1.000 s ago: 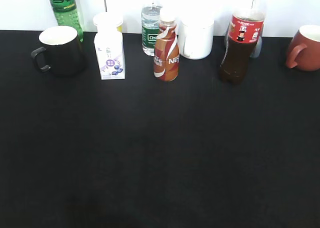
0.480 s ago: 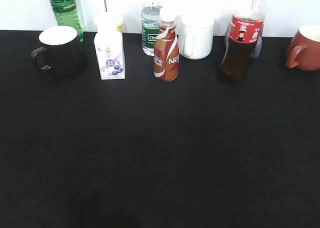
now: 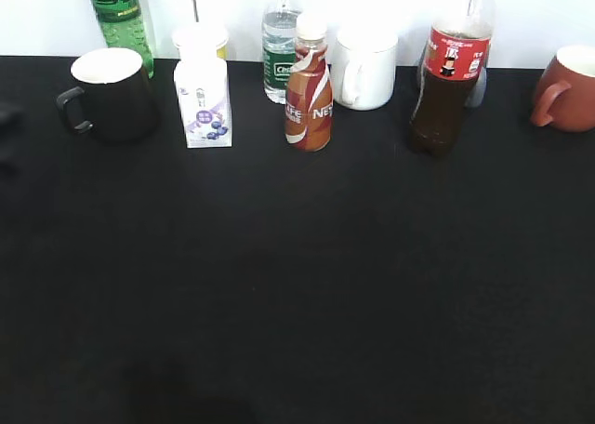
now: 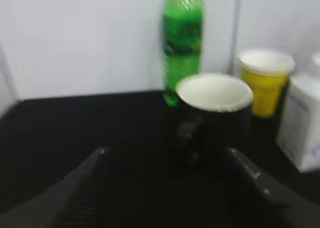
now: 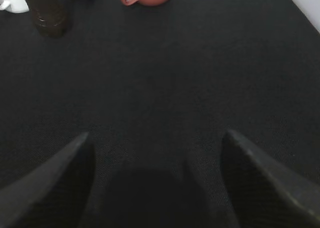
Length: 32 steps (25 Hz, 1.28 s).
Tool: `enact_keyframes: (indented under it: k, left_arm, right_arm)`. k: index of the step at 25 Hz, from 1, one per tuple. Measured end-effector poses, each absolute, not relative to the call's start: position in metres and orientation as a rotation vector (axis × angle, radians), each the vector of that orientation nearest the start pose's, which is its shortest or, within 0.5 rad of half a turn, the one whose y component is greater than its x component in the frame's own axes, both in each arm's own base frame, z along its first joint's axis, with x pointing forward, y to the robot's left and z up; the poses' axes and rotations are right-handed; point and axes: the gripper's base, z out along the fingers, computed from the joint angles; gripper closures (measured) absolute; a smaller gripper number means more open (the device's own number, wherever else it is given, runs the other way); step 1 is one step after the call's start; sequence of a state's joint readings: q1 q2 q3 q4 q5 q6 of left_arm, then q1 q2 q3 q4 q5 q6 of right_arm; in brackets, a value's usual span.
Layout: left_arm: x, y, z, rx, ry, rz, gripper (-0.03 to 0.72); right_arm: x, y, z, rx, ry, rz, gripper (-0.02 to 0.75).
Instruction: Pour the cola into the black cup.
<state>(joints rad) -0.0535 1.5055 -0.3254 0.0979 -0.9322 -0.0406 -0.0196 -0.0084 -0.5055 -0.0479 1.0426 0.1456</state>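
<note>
The black cup (image 3: 110, 94), white inside, stands at the back left with its handle to the left. The cola (image 3: 446, 89), a bottle of dark liquid with a red label, stands at the back right. In the left wrist view my left gripper (image 4: 165, 153) is open and empty, and the black cup (image 4: 215, 123) stands just ahead, slightly right of its middle, untouched. My right gripper (image 5: 155, 135) is open and empty well above the black table. The cola's base (image 5: 47, 13) stands far ahead to its left.
Along the back stand a green soda bottle (image 3: 119, 15), a yellow cup (image 3: 200, 41), a white carton (image 3: 203, 100), a water bottle (image 3: 281, 47), a coffee bottle (image 3: 309, 85), a white mug (image 3: 365, 69) and a reddish-brown mug (image 3: 567, 89). A dark part of the left arm (image 3: 6, 131) shows at the left edge.
A dark part of the left arm has come into the exterior view at the left edge, near the black cup. The objects on the table have not moved.
</note>
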Motion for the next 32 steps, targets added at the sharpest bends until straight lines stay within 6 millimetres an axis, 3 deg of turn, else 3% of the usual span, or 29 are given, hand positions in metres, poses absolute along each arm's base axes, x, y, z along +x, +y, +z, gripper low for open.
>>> enact_keyframes:
  k: [5, 10, 12, 15, 18, 19, 20, 23, 25, 29, 32]
  left_arm:
    - [0.313, -0.025, 0.152, 0.120, 1.753, -0.113, 0.166]
    - [0.357, -0.025, 0.129, 0.085, 1.813, -0.097, 0.205]
    - [0.367, -0.023, 0.125, 0.056, 1.812, -0.090, 0.259]
    - [0.389, -0.024, 0.120, 0.054, 1.783, -0.090, 0.405]
    - [0.405, -0.025, 0.115, 0.054, 1.742, -0.092, 0.465]
    - [0.406, -0.026, 0.114, 0.056, 1.732, -0.093, 0.539]
    - [0.407, -0.026, 0.114, 0.060, 1.728, -0.094, 0.601]
    - [0.406, -0.026, 0.115, 0.062, 1.722, -0.094, 0.606]
    - [0.392, -0.025, 0.124, 0.061, 1.724, -0.097, 0.613]
    - [0.342, -0.025, 0.172, 0.061, 1.639, -0.140, 0.627]
    - [0.294, -0.030, 0.195, 0.134, 1.608, -0.197, 0.628]
  right_arm:
    - [-0.006, -0.004, 0.280, 0.168, 2.004, 0.023, 0.143]
    - [-0.006, -0.004, 0.280, 0.168, 2.004, 0.023, 0.143]
    - [-0.006, -0.004, 0.280, 0.168, 2.004, 0.023, 0.143]
    - [-0.006, -0.004, 0.280, 0.168, 2.004, 0.023, 0.143]
    - [-0.006, -0.004, 0.280, 0.168, 2.004, 0.023, 0.143]
    - [-0.006, -0.004, 0.280, 0.168, 2.004, 0.023, 0.143]
    - [-0.006, -0.004, 0.280, 0.168, 2.004, 0.023, 0.143]
    - [-0.006, -0.004, 0.280, 0.168, 2.004, 0.023, 0.143]
    - [-0.006, -0.004, 0.280, 0.168, 2.004, 0.023, 0.143]
    - [-0.006, -0.004, 0.280, 0.168, 2.004, 0.023, 0.143]
    - [-0.006, -0.004, 0.280, 0.168, 2.004, 0.023, 0.143]
